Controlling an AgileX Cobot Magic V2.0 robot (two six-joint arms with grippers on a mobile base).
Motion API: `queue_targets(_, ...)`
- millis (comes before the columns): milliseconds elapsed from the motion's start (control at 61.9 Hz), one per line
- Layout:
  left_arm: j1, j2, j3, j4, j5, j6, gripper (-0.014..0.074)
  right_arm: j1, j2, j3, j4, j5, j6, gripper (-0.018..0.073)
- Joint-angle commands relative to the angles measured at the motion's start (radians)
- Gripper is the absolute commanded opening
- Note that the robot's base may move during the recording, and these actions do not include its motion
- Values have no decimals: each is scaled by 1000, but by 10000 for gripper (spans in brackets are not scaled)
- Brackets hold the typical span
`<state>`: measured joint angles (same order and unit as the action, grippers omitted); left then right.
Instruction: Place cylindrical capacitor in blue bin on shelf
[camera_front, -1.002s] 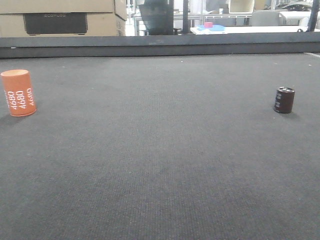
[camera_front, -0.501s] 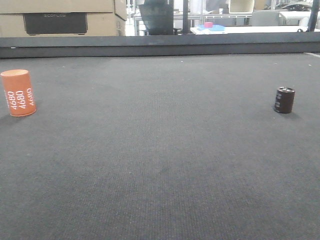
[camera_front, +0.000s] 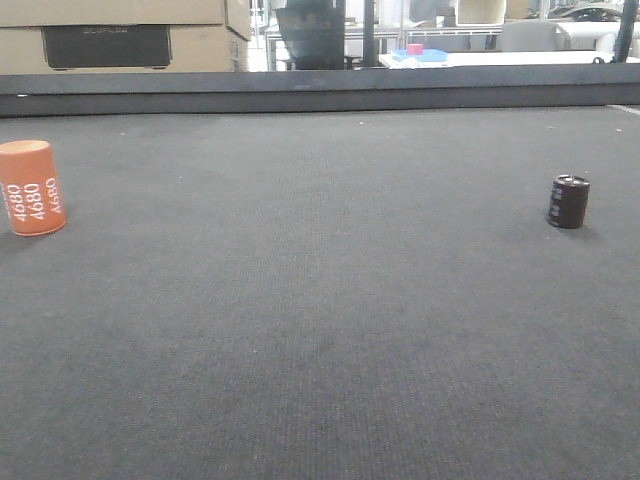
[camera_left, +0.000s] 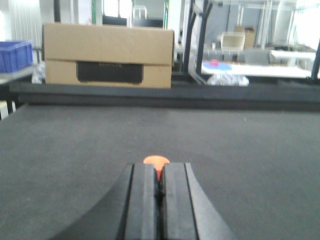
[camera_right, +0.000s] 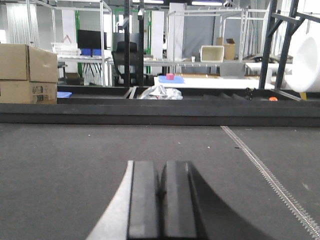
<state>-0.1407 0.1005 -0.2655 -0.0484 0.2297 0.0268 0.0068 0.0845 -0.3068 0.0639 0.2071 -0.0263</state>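
we see left gripper (camera_left: 160, 172) low, level over the grey mat (camera_front: 320, 320), jaws pressed together, empty, orange cylinder (camera_left: 156, 160) just beyond its tips, right gripper (camera_right: 161, 170) likewise closed, empty, cylindrical capacitor (camera_front: 568, 201) upright on mat at right, well apart from orange cylinder

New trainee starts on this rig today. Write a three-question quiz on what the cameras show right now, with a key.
1. True or false: the small dark capacitor stands upright on the grey mat, with nothing touching it.
2. In the left wrist view, what peeks out just beyond the shut left tool?
A. the orange cylinder
B. a silver spoon
C. a green bottle
3. Fill in: the number printed on the side of the orange cylinder is ____.

Key: 1 true; 2 A; 3 4680.
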Motion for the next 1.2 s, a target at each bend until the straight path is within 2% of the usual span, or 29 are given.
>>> queue_targets(0,5,94,-87,-12,89,-4,-111,-2,100,-103,-11,65,-4,-167)
queue_targets(65,5,191,-165,-12,159,-4,-111,-2,214,-183,-11,95,-4,-167)
queue_targets(339,5,633,-450,-31,286,-4,-111,-2,642,-471,-11,233,-4,-167)
queue_targets(485,5,789,-551,-39,263,-4,-111,-2,818,-606,-11,348,-4,-167)
queue_targets(646,5,912,-603,-39,246,-6,-111,-2,957,-672,1,355,-4,-167)
queue_targets(808,5,1042,-723,-55,324,-37,-111,-2,1092,-715,57,389,-4,-167)
queue_targets(921,5,1139,-825,-51,402,-37,-111,20,1191,-758,59,475,-6,-167)
queue_targets(986,5,1212,-921,-39,452,-37,-111,54,1259,-802,45,525,-28,-167)
queue_targets(1180,5,1336,-1067,-35,554,-37,-111,149,1418,-920,-21,639,-26,-165)
